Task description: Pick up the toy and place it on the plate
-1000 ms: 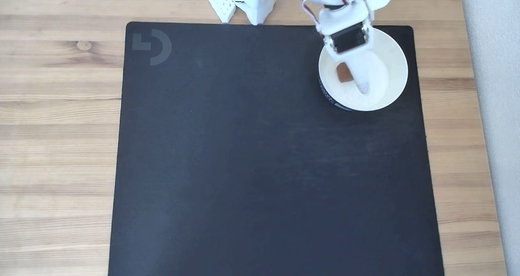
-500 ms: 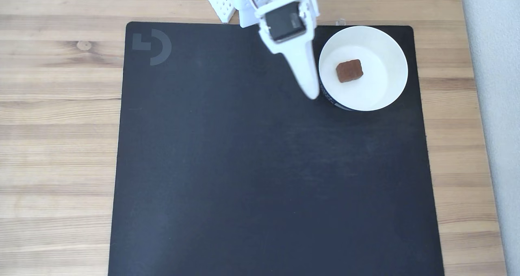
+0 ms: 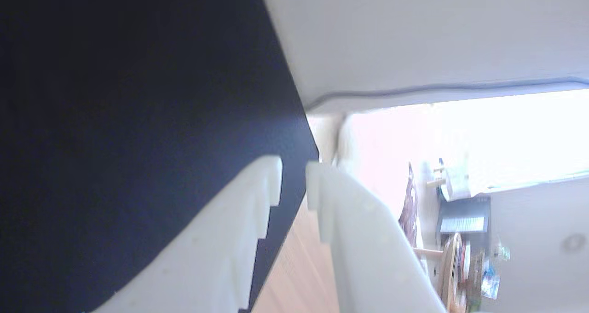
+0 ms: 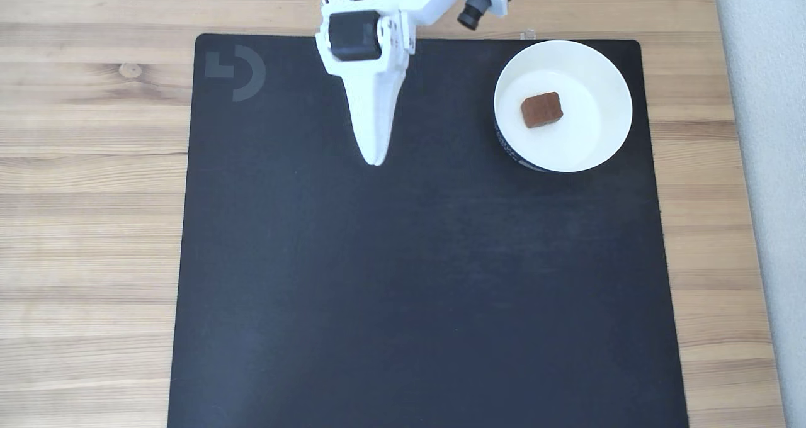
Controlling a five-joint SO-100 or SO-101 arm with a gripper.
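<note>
The black mat (image 4: 428,258) carries everything. The plate (image 4: 604,69) sits at its 1 o'clock corner, toy (image 4: 541,109) resting inside, delivered. My gripper (image 3: 294,177) hangs at 11 o'clock, jaws slightly parted, gripping nothing.

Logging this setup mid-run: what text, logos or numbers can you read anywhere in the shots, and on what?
Mat: a grey logo mark in its top-left corner in the fixed view, a shape and not letters; no word to quote.
Plate: small white print on the dark side band, too small to read.
Toy: no text seen.
Tool: no lettering seen.
Background clutter in the wrist view: too blurred to read.
</note>
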